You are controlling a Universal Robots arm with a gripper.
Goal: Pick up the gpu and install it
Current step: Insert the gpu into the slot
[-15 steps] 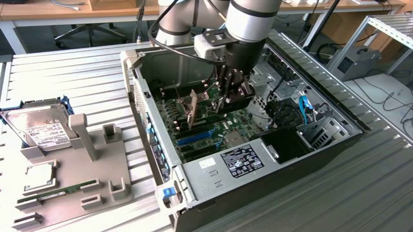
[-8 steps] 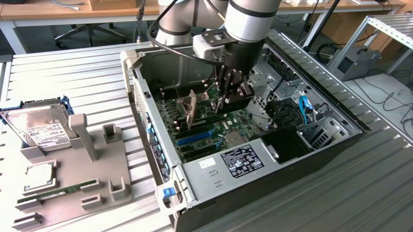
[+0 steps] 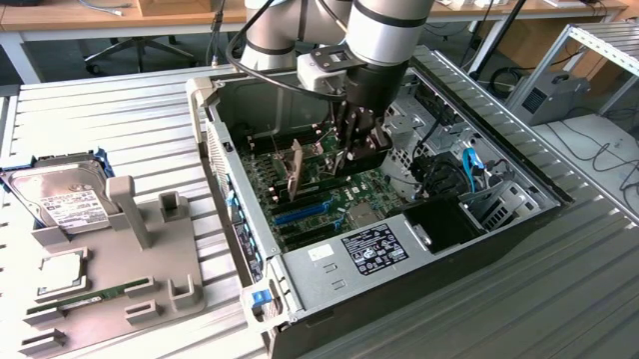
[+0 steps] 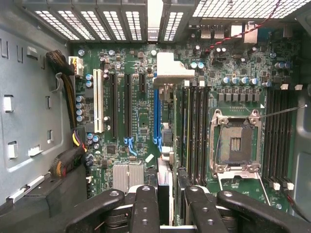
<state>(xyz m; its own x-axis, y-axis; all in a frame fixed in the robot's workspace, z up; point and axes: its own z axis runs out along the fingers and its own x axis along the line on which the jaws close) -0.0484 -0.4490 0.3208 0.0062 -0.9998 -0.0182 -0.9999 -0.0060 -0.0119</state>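
Observation:
My gripper [image 3: 348, 161] reaches down into the open computer case [image 3: 499, 149], just above the motherboard [image 3: 334, 198]. It is shut on the gpu [image 3: 293, 173], which stands on edge and reaches from the fingers toward the case's rear wall. In the wrist view the gpu [image 4: 165, 160] shows edge-on between my black fingers [image 4: 145, 208], with the gripper [image 4: 171, 196] closed around it. Its silver end bracket [image 4: 169, 68] lies by the rear slot openings. The card runs along the blue expansion slot [image 4: 158, 119]; I cannot tell whether it is seated.
On the exterior view's left, a grey holder [image 3: 175, 292] carries a hard drive [image 3: 60, 198], a processor [image 3: 60, 269] and a RAM stick [image 3: 90, 295]. Inside the case are a power supply [image 3: 375, 250], a blue cable [image 3: 471, 161], the processor socket [image 4: 235, 145] and memory slots [image 4: 194, 131].

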